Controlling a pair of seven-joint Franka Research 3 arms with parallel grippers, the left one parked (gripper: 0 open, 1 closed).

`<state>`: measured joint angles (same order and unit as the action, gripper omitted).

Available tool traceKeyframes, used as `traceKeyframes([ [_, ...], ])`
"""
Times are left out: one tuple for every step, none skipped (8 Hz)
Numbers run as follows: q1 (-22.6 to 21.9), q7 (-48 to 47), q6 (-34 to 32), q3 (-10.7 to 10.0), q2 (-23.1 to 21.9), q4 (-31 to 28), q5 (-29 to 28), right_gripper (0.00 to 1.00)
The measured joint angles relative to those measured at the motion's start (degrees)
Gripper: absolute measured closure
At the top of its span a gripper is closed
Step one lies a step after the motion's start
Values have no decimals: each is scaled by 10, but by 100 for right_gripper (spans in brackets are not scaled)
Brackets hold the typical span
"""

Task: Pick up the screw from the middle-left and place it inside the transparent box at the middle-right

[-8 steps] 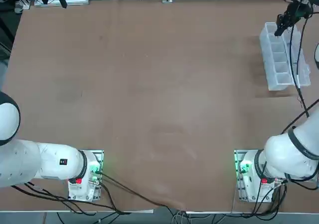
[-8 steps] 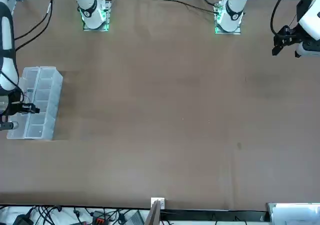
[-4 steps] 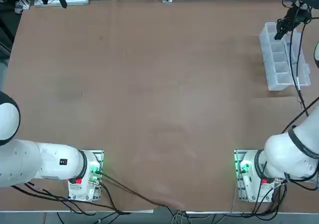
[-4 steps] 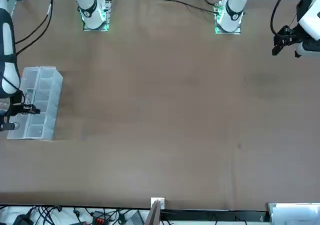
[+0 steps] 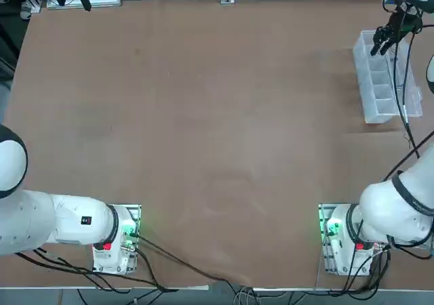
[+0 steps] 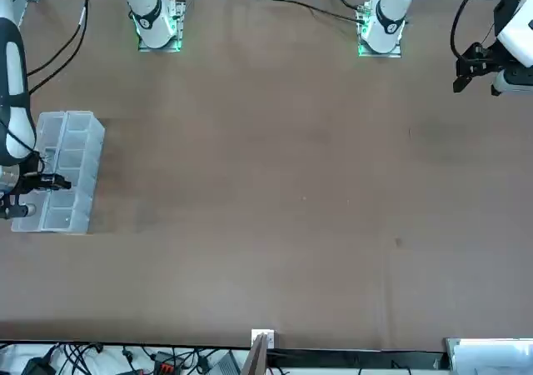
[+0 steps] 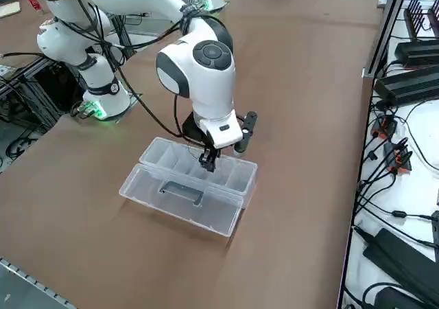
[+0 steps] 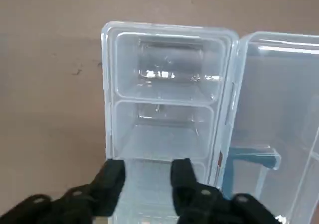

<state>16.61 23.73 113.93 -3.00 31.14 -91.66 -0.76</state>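
Basically, right gripper [image 8: 148, 167] is over the compartment side of the transparent box [image 8: 164, 103], pointing down; can't tell if the tips are above the rim or slightly in. Fingers [image 8: 113, 179] released, w/ a clear gap btwn them & nothing seen gripped. Box sits on the table [image 5: 203, 135], lid [image 7: 184, 198] swung open flat on the robot's right side. Screw pos. uncertain: a tiny dark fleck [image 8: 157, 107] shows near the divider btwn two compartments, plus small dark marks [image 8: 77, 72] on the tabletop beside the box, but can't ID either as the screw
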Motion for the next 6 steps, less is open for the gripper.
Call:
traceKeyframes([
  [1,8,-3,0,-1,0,0,27],
  [3,14,-6,0,-3,2,0,21],
  [3,16,-8,0,-9,4,0,16],
  [3,16,-9,3,-20,6,0,15],
  [2,16,-15,8,-36,12,-1,10],
  [0,16,-34,12,-59,22,-2,1],
])
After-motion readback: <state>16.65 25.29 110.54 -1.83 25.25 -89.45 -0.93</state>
